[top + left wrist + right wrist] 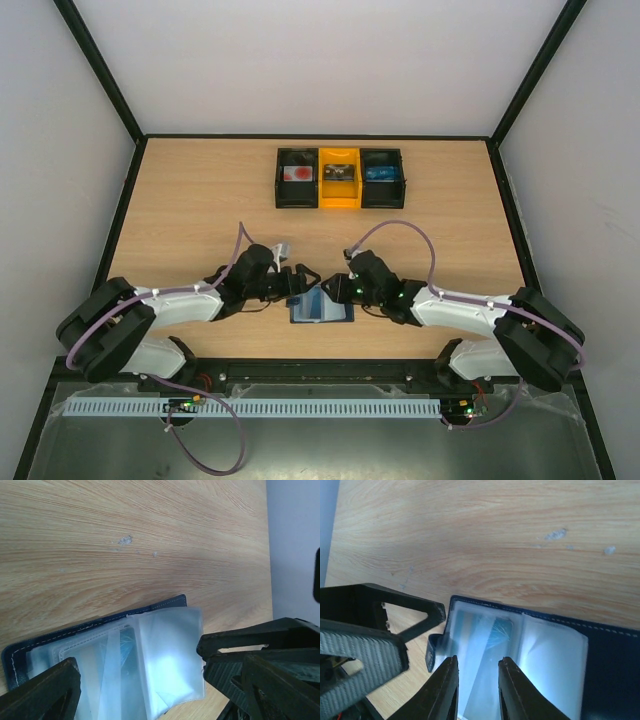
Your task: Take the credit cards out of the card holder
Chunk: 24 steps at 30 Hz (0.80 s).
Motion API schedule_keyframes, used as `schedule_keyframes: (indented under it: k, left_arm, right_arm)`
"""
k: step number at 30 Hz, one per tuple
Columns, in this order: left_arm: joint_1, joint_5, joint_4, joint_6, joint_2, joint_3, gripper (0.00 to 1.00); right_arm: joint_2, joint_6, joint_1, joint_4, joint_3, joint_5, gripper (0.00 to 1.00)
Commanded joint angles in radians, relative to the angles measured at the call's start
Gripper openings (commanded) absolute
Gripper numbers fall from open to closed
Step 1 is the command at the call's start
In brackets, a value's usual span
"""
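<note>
Your navy card holder lies open near the table's front edge, cloudy pockets up, with the left gripper jaws wide apart around it and the right gripper jaws narrowly straddling one pocket, grip unclear.

Navy card holder lying open flat; bluish card tucked inside.

Pale wood-grain counter, smooth matt, navy leather-look card holder with pale stitching, glossy translucent plastic sleeves, matt black plastic fingers
</note>
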Motion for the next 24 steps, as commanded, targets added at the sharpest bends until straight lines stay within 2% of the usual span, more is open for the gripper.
schedule_keyframes:
  k: [1,10,24]
  left_arm:
    - [-0.005,-0.001,0.031,-0.013,0.008,-0.028,0.88]
    - [-0.005,-0.017,0.043,-0.028,0.008,-0.077,0.88]
    - [-0.004,-0.069,-0.102,-0.006,-0.089,-0.047,0.85]
  right_arm:
    - [-0.004,0.033,0.024,0.052,-0.036,0.046,0.23]
    - [0.058,0.055,0.056,0.102,-0.053,0.036,0.23]
    - [0.185,0.066,0.105,0.167,-0.067,0.062,0.2]
